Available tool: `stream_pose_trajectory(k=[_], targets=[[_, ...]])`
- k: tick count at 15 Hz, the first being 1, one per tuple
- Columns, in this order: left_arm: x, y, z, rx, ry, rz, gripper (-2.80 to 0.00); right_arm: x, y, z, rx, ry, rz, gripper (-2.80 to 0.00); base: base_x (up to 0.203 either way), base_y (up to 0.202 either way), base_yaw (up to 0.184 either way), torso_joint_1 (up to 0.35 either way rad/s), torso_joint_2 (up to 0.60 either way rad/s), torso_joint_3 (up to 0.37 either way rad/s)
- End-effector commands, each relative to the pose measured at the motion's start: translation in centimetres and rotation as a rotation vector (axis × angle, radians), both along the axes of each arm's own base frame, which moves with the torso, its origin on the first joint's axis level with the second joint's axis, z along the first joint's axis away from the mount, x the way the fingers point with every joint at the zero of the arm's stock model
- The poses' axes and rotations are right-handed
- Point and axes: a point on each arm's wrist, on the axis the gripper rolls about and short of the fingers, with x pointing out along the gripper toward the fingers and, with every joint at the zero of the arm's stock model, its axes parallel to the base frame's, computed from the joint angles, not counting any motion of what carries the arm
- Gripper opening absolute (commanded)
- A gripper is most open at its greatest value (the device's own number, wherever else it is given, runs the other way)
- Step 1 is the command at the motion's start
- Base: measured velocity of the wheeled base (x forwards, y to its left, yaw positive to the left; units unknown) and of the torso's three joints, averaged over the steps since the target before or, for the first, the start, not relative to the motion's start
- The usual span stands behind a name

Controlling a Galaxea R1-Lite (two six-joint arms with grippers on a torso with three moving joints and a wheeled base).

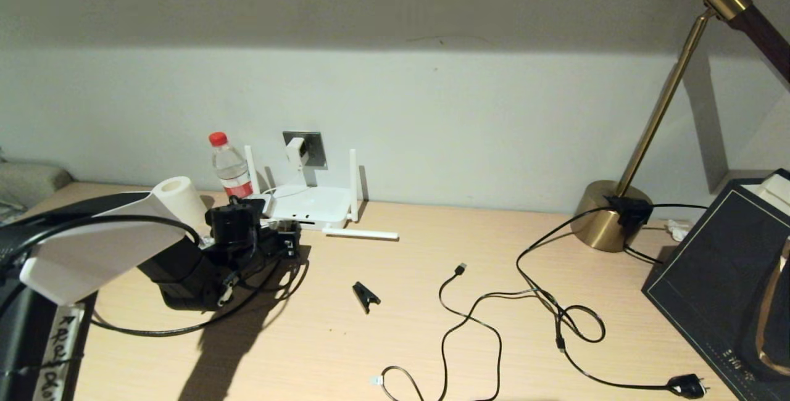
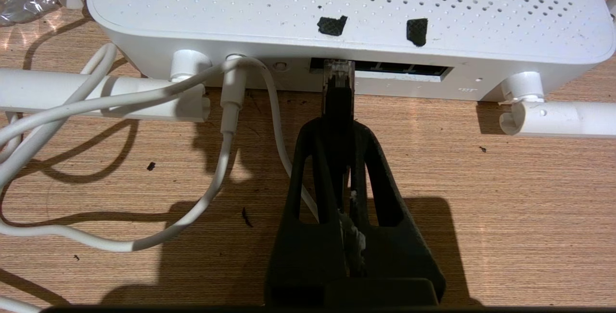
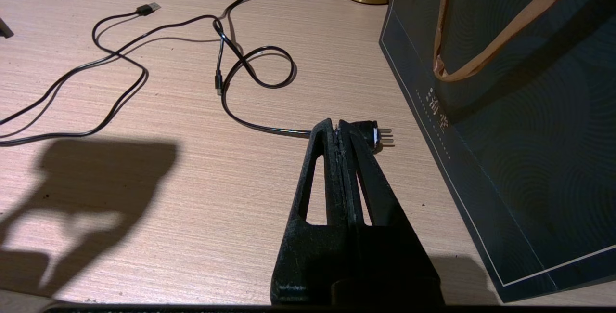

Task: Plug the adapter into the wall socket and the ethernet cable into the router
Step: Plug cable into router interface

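Note:
The white router (image 2: 337,5) lies against the wall with its port edge facing my left gripper (image 2: 338,125). That gripper is shut on the black boot of the ethernet cable. The cable's clear connector (image 2: 339,74) has its tip at the mouth of the leftmost port; how deep it sits I cannot tell. In the head view the left gripper (image 1: 285,239) is just in front of the router (image 1: 308,203). The adapter (image 1: 296,151) sits in the wall socket (image 1: 311,147), and its white cord (image 2: 231,110) runs into the router. My right gripper (image 3: 335,125) hangs shut and empty over the table.
A water bottle (image 1: 229,166) and a paper roll (image 1: 179,200) stand left of the router. Two antennas lie flat. A black clip (image 1: 365,296), a USB cable (image 1: 460,269) and a chunky plug (image 3: 373,132) lie mid-table. A brass lamp base (image 1: 611,216) and dark bag (image 1: 722,277) stand right.

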Motion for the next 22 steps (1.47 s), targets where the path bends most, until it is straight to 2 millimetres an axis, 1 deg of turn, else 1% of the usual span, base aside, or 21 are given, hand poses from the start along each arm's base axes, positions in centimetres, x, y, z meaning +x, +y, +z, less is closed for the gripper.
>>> stream_pose_trajectory(k=[1,22], targets=[[0.07,0.02,-0.19,0.000,-0.001,0.000,-2.80,0.01,0.00,-0.01,0.000,0.002,0.000,-2.80,0.000,0.000,0.000,0.000,0.00,0.000],[-0.05,0.39,-0.08,0.000,0.000,0.009,-2.80,0.00,0.00,0.02,0.000,0.001,0.001,-2.80,0.000,0.000,0.000,0.000,0.00,0.000]])
